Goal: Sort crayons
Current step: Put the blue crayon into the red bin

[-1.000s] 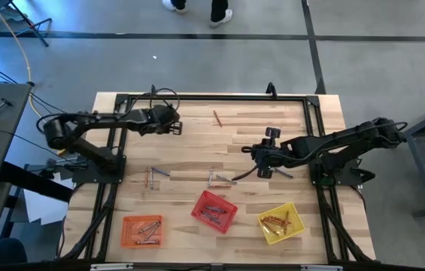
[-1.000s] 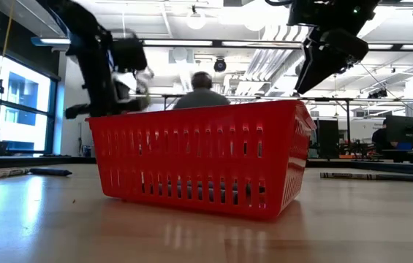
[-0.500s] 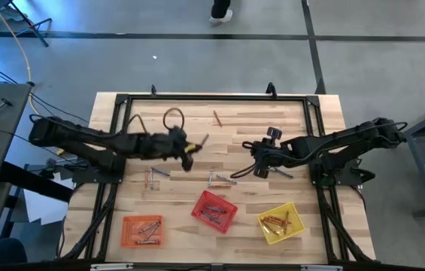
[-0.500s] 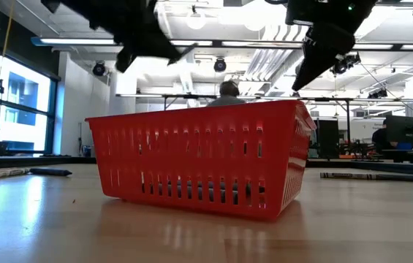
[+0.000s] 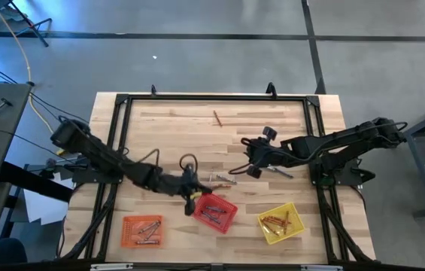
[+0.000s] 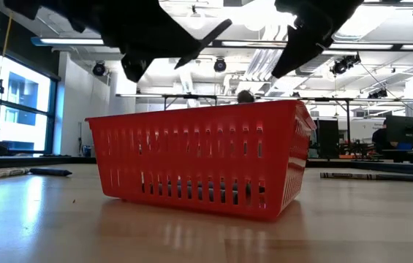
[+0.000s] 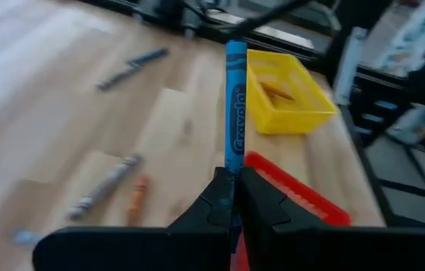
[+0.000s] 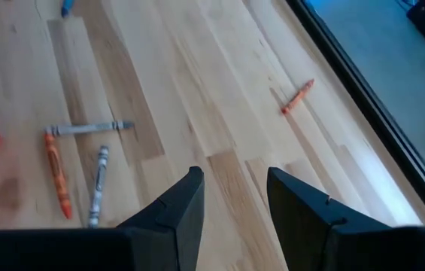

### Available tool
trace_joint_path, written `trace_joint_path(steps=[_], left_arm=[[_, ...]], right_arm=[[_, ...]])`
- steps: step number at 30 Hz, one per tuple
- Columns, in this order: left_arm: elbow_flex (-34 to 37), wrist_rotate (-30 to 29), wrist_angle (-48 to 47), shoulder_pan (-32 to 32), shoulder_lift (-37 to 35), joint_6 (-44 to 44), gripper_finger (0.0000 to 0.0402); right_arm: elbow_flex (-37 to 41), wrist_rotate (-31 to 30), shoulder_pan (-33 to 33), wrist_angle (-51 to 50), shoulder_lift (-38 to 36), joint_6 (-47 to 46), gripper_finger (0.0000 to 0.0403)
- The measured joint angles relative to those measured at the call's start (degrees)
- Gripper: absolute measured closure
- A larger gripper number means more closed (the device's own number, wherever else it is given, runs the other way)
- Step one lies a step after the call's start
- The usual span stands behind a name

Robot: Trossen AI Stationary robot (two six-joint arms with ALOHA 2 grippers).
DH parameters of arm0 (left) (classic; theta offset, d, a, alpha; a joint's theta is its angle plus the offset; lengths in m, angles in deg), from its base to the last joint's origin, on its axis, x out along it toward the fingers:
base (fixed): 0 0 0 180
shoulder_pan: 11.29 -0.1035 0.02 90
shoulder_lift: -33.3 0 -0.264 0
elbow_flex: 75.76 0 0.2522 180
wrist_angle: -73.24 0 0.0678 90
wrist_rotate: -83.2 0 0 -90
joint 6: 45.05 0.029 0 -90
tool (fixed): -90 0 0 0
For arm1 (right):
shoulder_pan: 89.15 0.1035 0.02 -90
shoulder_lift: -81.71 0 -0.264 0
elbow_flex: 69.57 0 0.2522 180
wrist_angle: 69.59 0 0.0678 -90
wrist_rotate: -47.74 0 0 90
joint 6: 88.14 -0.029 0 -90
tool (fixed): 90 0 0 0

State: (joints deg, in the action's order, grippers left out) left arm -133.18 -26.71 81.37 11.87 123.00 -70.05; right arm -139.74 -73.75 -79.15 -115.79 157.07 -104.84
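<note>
The left arm stretches low across the worktop, its claw clenched on a blue crayon that points forward, the red basket just beside it. The right arm reaches inward, its claw released above the bare wood; loose crayons lie just ahead.

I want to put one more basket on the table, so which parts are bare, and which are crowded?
Bare: the far strip around the lone orange crayon, and the near right corner beyond the yellow basket. Crowded: the near middle, where the left pincer holds a blue crayon beside the red basket, loose crayons lie, and the open right pincer hangs.
</note>
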Motion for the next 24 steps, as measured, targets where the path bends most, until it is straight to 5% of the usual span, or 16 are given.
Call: trace_joint_path(steps=[8,24], left_arm=[[-0.06,0.25,9.53,5.03,5.57,-0.26,0.0401],[-0.07,-3.50,9.66,8.74,5.65,0.09,0.0401]], right_arm=[[0.00,-0.02,0.00,3.01,0.00,-1.50,0.0264],[0.00,-0.02,0.00,6.86,0.00,-1.25,0.0264]])
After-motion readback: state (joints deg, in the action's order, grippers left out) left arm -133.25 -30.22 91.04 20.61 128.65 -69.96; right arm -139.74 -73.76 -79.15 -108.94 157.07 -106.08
